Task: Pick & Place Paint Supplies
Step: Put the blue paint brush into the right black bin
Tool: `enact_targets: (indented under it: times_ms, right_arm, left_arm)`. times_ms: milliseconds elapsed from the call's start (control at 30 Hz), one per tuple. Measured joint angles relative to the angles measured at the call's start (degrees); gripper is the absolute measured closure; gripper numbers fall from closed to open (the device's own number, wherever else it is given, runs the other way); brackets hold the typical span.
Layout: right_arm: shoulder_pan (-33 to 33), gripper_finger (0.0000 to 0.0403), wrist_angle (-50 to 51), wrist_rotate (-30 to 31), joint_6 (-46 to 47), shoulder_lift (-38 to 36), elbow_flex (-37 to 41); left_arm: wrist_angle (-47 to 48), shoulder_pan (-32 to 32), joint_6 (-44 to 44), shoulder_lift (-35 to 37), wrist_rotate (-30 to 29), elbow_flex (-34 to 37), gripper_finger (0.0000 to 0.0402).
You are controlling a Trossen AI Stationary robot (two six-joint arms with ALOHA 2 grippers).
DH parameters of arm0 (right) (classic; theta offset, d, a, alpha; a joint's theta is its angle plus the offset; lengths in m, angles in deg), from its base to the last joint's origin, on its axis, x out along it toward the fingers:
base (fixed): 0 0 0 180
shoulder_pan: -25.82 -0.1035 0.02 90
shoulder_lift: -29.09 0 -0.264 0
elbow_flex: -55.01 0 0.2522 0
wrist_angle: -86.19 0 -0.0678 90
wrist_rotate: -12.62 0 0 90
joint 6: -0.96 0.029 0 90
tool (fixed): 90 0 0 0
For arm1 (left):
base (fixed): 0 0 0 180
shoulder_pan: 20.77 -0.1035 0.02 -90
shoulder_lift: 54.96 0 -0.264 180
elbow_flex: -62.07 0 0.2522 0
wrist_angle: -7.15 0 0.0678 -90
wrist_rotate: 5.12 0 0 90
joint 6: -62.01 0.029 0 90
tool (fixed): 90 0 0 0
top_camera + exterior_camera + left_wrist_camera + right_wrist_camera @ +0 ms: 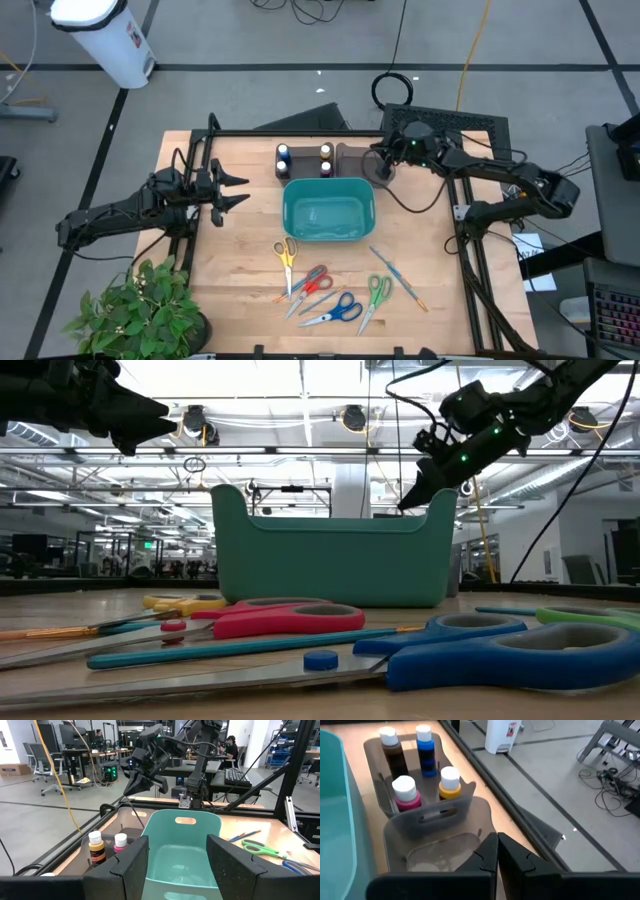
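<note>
Four small white-capped paint bottles stand upright in a grey caddy (427,815) behind the teal bin (327,208): brown (394,757), blue (425,752), pink (406,795) and yellow (450,785). Thin paintbrushes (398,275) lie flat on the wood at the near right. My right gripper (495,845) is shut and hovers over the caddy's empty end compartment, at the bin's far right corner (384,172), tilted slightly down. My left gripper (177,857) is open and level at the table's left (238,190), facing the bin.
Several scissors (320,290) with yellow, red, blue and green handles lie on the wood between the bin and the near edge. A potted plant (140,310) stands at the near left corner. Bare wood lies to the left and right of the bin.
</note>
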Motion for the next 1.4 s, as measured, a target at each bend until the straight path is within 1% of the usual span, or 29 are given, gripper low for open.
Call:
enact_targets:
  times_ms: [200, 433, 667, 800, 1133, 1267, 1400]
  right_arm:
    - [0.0, 0.0403, 0.9, 0.1, 0.5, 1.2, 0.0]
    - [0.0, 0.0403, 1.0, 0.1, 3.0, 1.3, 0.0]
    - [0.0, 0.0397, 0.8, 0.1, 3.0, 1.3, 0.0]
    - [0.0, 0.0373, 0.7, 0.1, 2.9, 1.3, 0.0]
    - [-0.5, 0.0279, 0.5, 0.1, 3.1, 0.8, 0.0]
    - [-2.7, 0.0253, 0.4, 0.1, 4.5, -1.8, 0.0]
    - [-7.0, 0.0233, 0.4, 0.1, 4.8, -5.6, 0.0]
  left_arm:
    - [0.0, 0.0, 0.0, 0.0, 0.0, 0.0, 0.0195]
    - [0.0, 0.0, 0.0, 0.0, 0.0, 0.0, 0.0195]
    - [0.0, 0.0, 0.0, 0.0, 0.0, 0.0, 0.0195]
    - [0.0, 0.0, 0.0, 0.0, 0.0, 0.0, 0.0194]
    - [0.0, 0.0, 0.0, 0.0, 0.0, 0.0, 0.0194]
    - [0.0, 0.0, 0.0, 0.0, 0.0, 0.0, 0.0194]
    - [0.0, 0.0, 0.0, 0.0, 0.0, 0.0, 0.0194]
